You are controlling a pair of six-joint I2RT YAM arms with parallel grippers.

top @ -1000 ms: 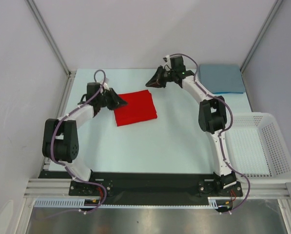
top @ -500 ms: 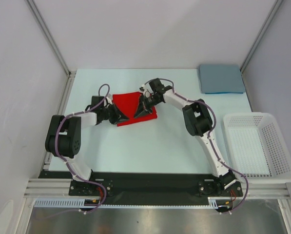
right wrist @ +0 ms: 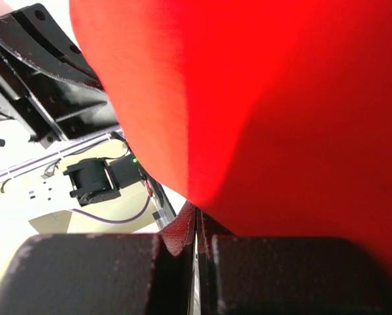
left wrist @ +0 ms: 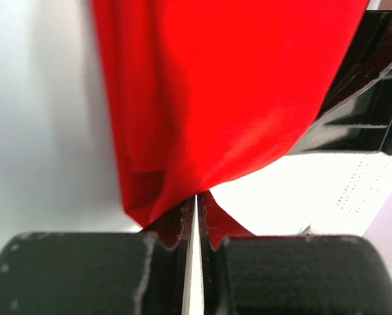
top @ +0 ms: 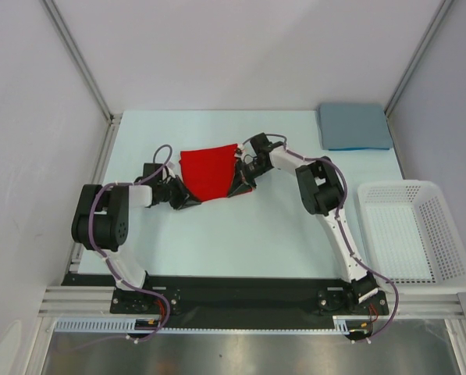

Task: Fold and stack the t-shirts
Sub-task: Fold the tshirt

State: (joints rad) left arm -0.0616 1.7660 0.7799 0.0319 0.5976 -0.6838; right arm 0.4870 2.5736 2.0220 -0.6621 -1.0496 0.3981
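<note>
Pale tabletop (top: pixel 240 234) between plain white walls (top: pixel 240 47), aluminium corner posts (top: pixel 76 58), even light.

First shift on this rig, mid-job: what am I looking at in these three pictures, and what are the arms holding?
You are seeing two robot arms bolted at the near edge of a table. The wide picture looks down from above and behind them. The two close-ups come from a camera on each wrist. The left gripper and the right gripper are each shut but empty at the near edge of the red t-shirt, which lies flat on the table. A folded blue garment lies at the far right corner. A white basket sits on the right.
</note>
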